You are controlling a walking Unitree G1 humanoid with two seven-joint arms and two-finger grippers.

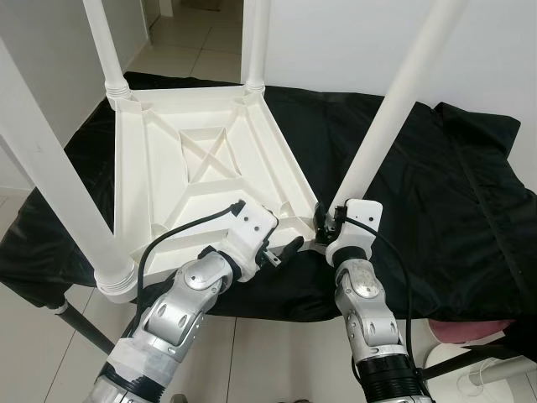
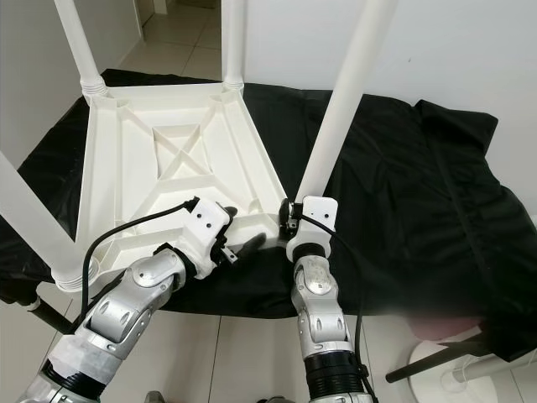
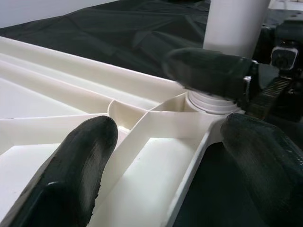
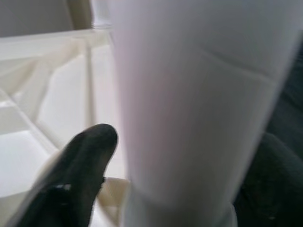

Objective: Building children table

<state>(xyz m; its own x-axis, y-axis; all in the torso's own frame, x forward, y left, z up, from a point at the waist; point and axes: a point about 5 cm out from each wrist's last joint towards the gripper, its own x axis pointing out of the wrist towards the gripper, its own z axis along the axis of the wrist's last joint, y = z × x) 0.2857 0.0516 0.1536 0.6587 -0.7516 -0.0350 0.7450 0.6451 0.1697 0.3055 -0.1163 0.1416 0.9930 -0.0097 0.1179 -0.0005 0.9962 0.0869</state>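
Observation:
A white plastic children's table (image 1: 193, 159) lies upside down on a black cloth (image 1: 445, 210), with its legs pointing up. My right gripper (image 1: 323, 220) is open around the base of the near right leg (image 1: 394, 109), where it meets the corner socket. In the right wrist view that leg (image 4: 189, 94) sits between the fingers (image 4: 80, 165). My left gripper (image 1: 281, 252) is open and straddles the table's rim (image 3: 189, 189) just left of that corner. One of its fingers (image 3: 71, 175) is inside the ribbed underside and the other is outside, over the cloth.
The near left leg (image 1: 59, 201) stands tall close to my left arm. Two more legs (image 1: 105, 46) rise at the far corners. The cloth covers a low stand with black struts (image 1: 84, 327). A white round base (image 1: 482, 382) and a pink object (image 1: 470, 332) sit low right. Tiled floor lies below.

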